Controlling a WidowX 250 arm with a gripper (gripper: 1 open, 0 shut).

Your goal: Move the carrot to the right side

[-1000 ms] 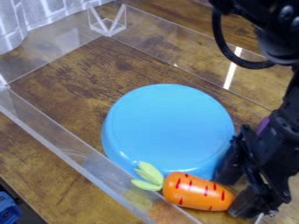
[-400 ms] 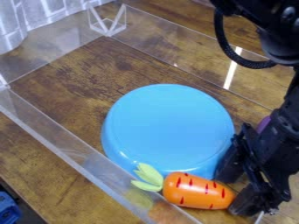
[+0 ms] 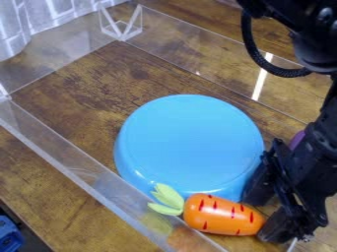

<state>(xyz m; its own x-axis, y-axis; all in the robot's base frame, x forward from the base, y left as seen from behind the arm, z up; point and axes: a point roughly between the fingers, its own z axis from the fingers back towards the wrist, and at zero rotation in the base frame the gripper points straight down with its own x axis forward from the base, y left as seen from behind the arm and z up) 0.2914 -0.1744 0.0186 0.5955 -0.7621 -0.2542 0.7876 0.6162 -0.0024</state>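
The carrot point(image 3: 219, 216) is a small orange toy with short red stripes and pale green leaves point(image 3: 166, 199) pointing left. It lies on the wooden floor at the front, just below the upturned blue bowl point(image 3: 191, 145). My gripper point(image 3: 285, 212) hangs at the right, its black fingers right next to the carrot's blunt right end. The fingers are dark and overlap, so whether they touch or grip the carrot is unclear.
Clear acrylic walls point(image 3: 73, 157) box in the wooden surface point(image 3: 93, 94), with the front-left wall running close to the carrot's leaves. The black arm and cables point(image 3: 297, 39) fill the upper right. A small clear stand point(image 3: 121, 20) sits at the back.
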